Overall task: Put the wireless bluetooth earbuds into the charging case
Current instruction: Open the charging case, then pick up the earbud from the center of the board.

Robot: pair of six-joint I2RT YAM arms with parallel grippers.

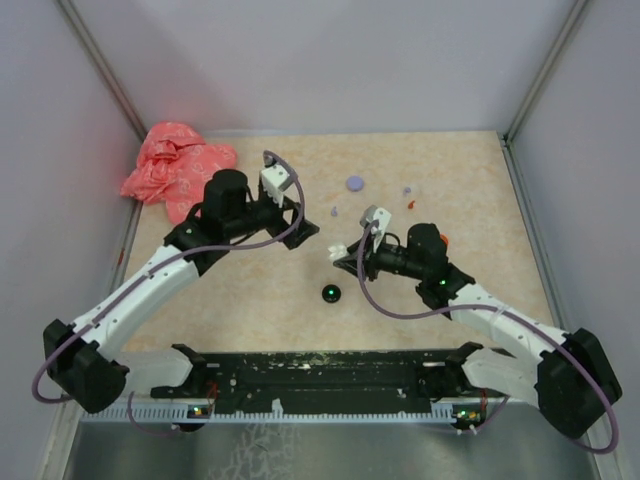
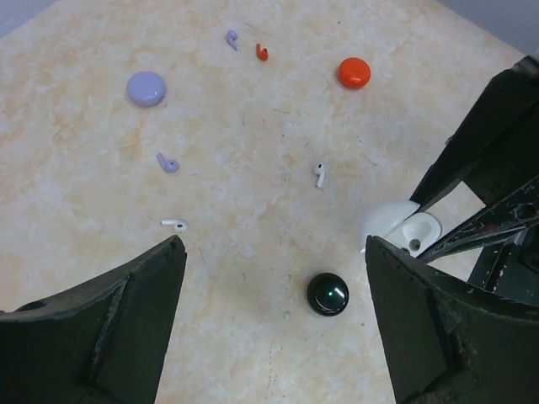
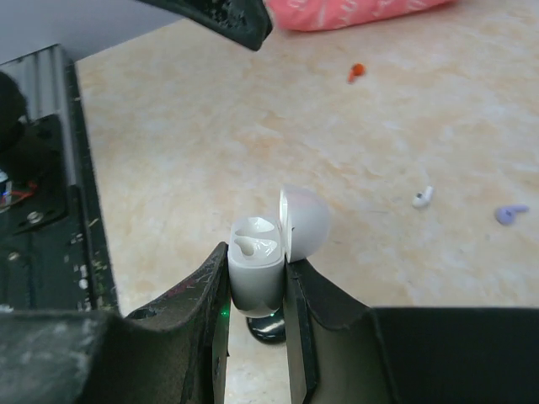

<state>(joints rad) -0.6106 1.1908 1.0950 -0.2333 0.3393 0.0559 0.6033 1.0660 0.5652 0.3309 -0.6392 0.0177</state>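
Earbuds (image 2: 319, 174) lie loose across the far half of the worktop (image 2: 76, 177): two white, two lilac and two orange-red. The right gripper (image 3: 257, 271) is clamped narrow on the white charging case (image 3: 255, 252), with the lid flipped up and the wells facing upward, probably to present it for loading. The wells look empty. The left gripper (image 2: 274, 244) hovers above the scatter, jaws spread wide and holding nothing, seemingly lining up on one of the white pieces.
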